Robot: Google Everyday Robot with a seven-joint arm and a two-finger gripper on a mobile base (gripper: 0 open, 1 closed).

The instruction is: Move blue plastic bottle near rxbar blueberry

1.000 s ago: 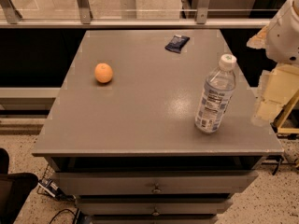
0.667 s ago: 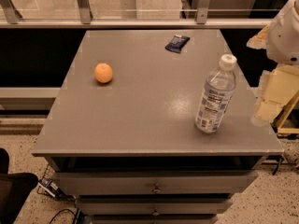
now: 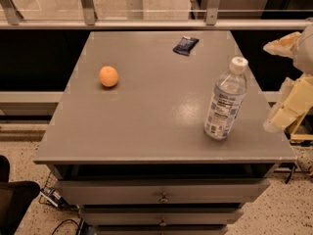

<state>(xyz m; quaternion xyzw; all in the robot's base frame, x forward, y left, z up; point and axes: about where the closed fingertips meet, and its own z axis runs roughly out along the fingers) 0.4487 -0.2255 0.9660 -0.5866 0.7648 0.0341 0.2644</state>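
Observation:
The blue plastic bottle (image 3: 225, 101) stands upright on the grey table (image 3: 146, 121), near the front right corner. It is clear, with a white cap and a white-and-blue label. The rxbar blueberry (image 3: 186, 45), a small flat dark blue wrapper, lies at the far side of the table, right of centre. My gripper (image 3: 287, 106) is a cream-coloured shape at the right edge of the view, just past the table's right edge and to the right of the bottle, apart from it.
An orange (image 3: 108, 76) sits on the left half of the table. Drawers (image 3: 161, 195) are below the table's front edge. A metal railing (image 3: 146, 23) runs behind the table. A dark object (image 3: 14, 199) is on the floor at the lower left.

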